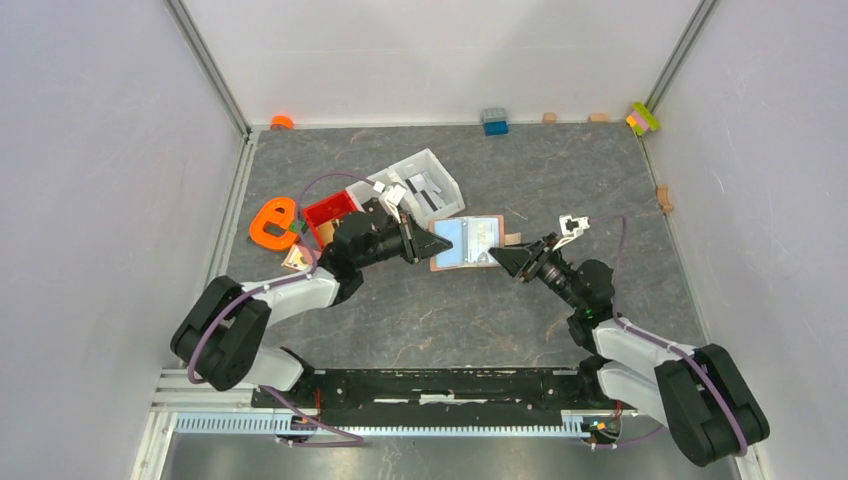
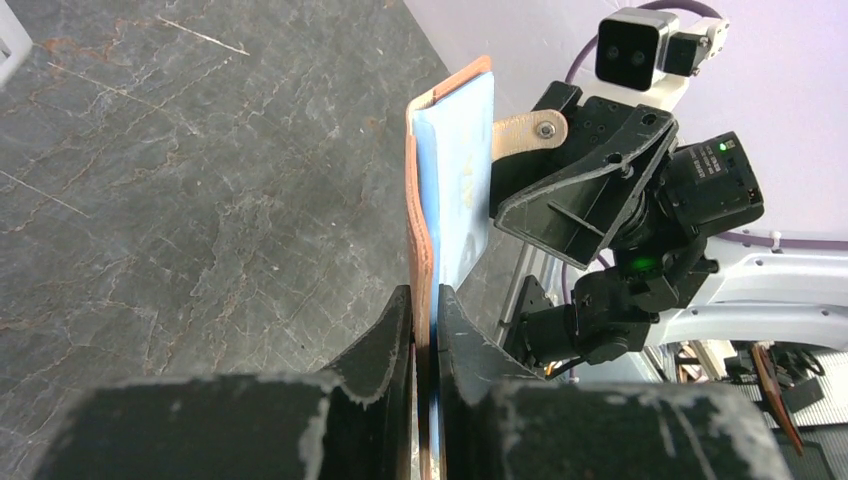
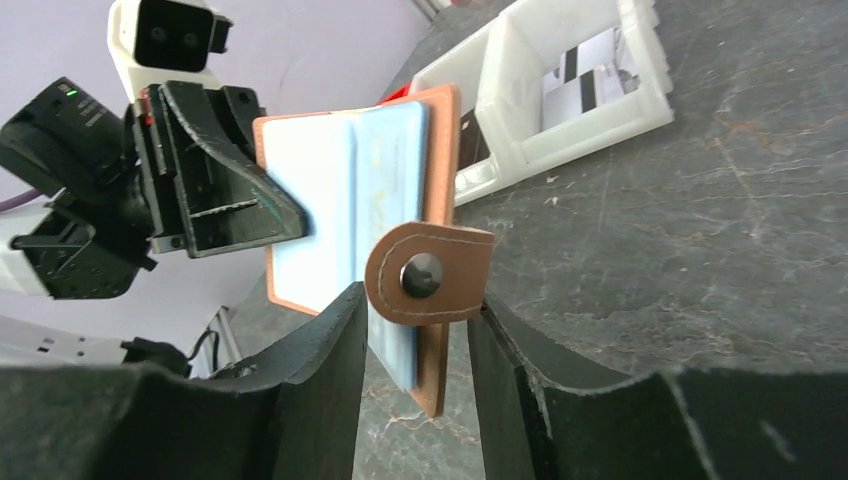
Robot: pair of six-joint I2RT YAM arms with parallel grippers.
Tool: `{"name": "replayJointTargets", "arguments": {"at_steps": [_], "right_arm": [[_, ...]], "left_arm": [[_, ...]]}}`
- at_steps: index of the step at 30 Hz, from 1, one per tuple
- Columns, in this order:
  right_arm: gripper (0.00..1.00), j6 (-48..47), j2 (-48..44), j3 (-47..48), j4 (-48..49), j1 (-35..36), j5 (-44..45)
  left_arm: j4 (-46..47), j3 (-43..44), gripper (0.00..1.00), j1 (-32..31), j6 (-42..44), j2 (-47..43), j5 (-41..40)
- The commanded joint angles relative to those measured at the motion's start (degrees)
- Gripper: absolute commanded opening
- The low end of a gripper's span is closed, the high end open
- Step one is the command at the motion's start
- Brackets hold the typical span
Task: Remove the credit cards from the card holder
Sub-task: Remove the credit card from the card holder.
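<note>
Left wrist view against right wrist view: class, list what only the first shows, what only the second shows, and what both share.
Only the left wrist view: the right arm's wrist camera, and the left gripper close up, shut on the card holder's edge. Only the right wrist view: the white tray holding black-and-white packets, the left arm's wrist camera, and the right gripper close up, jaws parted either side of the closing tab. Both: the opened card holder, its pale blue card, that tab and the dark table.

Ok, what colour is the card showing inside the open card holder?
Pale blue-grey card, against the tan-brown card holder; clearest in the right wrist view.
</note>
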Motion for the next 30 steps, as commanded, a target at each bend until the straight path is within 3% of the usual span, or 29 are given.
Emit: {"name": "replayJointTargets", "arguments": {"at_steps": [1,8,14,19,26,30], "right_arm": [[0.44,-3.19,-2.89,0.14,-2.97,0.19,4.13],[0.26,-4.02,-5.69,-0.63,-4.08,0.15,6.15],[0.19,-5.00,-0.45,3.24,-0.69,2.61,-0.80],[0.17,-7.20,2.43,5.68,-2.27,6.18,-0.54],[0.18,-9.39,-1.80,5.54,-4.85,6.49,1.24],[0.28,-9.63,-2.42,5.30,-4.30,6.48,0.86]], "left_arm": [[1.12,-0.07,0.04,-0.02,1.10,-2.76,-1.54],[1.27,-0.63,0.04,-0.06,1.19,-3.49,-2.14],[2.32,0.81,0.02,-0.94,2.08,-2.32,0.85],[2.62,1.99,0.02,-2.73,3.47,-2.66,1.12],[1.90,3.61,0.02,-4.92,3.32,-0.29,-0.04],[1.72,2.63,0.02,-4.92,4.52,-0.35,-1.95]]}}
